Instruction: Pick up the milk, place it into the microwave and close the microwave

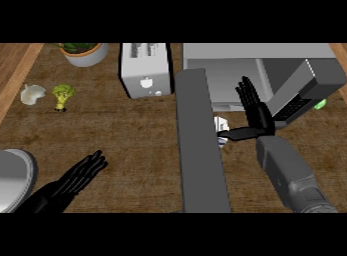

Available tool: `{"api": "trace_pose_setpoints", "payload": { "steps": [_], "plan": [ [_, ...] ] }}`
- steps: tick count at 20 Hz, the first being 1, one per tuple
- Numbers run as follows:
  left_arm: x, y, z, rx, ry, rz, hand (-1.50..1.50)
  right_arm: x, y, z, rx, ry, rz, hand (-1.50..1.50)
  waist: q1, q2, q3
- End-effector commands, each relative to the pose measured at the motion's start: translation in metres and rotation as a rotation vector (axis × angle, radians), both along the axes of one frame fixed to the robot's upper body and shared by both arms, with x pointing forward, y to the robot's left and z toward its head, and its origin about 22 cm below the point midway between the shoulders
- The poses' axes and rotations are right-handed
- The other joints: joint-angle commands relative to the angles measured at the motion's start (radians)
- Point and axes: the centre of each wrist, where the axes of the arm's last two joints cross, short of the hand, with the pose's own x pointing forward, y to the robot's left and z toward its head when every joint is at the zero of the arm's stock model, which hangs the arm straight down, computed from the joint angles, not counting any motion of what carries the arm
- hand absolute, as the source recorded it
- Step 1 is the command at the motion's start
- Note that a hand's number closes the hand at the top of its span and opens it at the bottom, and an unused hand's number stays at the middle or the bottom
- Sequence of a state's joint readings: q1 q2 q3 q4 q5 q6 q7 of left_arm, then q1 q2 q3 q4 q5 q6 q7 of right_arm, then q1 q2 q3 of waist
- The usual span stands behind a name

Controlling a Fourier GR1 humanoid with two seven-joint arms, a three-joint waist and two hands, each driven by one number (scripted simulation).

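Right hand (pixel 253 107) at the microwave (pixel 279 70) mouth beside its open door (pixel 200 145), fingers straight, thumb out toward the milk (pixel 221 131), a small white bit at the door edge, mostly hidden, possibly touching. Left hand (pixel 76 177) rests open low left on the worktop (pixel 124 130); toaster (pixel 144 70), broccoli (pixel 63 95), garlic (pixel 33 94) behind.

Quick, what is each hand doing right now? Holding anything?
Left hand: open, fingers straight, holding nothing, low over the counter.
Right hand: open, fingers straight up in front of the microwave opening; the thumb points toward the milk.
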State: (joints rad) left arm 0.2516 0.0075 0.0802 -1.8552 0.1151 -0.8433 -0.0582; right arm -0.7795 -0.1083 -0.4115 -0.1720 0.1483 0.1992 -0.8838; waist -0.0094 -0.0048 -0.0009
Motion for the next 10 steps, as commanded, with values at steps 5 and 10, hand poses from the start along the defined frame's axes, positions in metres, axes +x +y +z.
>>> {"api": "trace_pose_setpoints", "payload": {
  "steps": [5, 10],
  "plan": [
    [0.032, -0.031, -0.01, 0.045, -0.039, -0.012, 1.5, -0.066, -0.04, -0.052, -0.075, 0.083, -0.042, -1.5, -0.032, -0.008, -0.002],
    [0.038, -0.039, -0.022, 0.115, -0.008, -0.023, 1.5, -0.117, -0.064, -0.076, -0.08, 0.083, -0.092, -1.5, -0.049, -0.013, -0.004]
  ]
}}
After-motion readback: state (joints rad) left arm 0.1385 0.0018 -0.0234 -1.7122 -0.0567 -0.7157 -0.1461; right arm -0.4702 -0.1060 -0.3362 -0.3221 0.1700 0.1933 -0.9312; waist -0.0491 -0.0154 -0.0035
